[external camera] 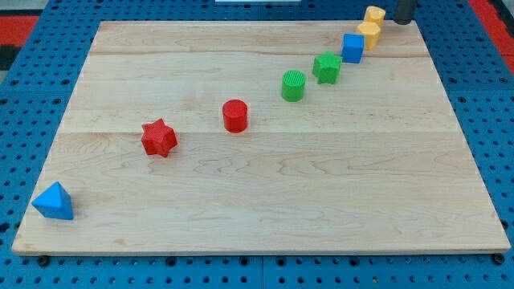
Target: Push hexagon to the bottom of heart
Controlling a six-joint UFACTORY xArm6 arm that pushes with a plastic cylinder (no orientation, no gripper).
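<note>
Two yellow blocks stand at the board's top right corner, touching or nearly so. The upper one looks like the heart. The one just below it looks like the hexagon, though both shapes are small and hard to make out. My tip is at the view's top right, just off the board's top edge, right of the upper yellow block and a short gap from it. It touches no block.
A blue cube sits against the lower yellow block's lower left. A green star, green cylinder, red cylinder and red star run diagonally down-left. A blue triangle sits at bottom left.
</note>
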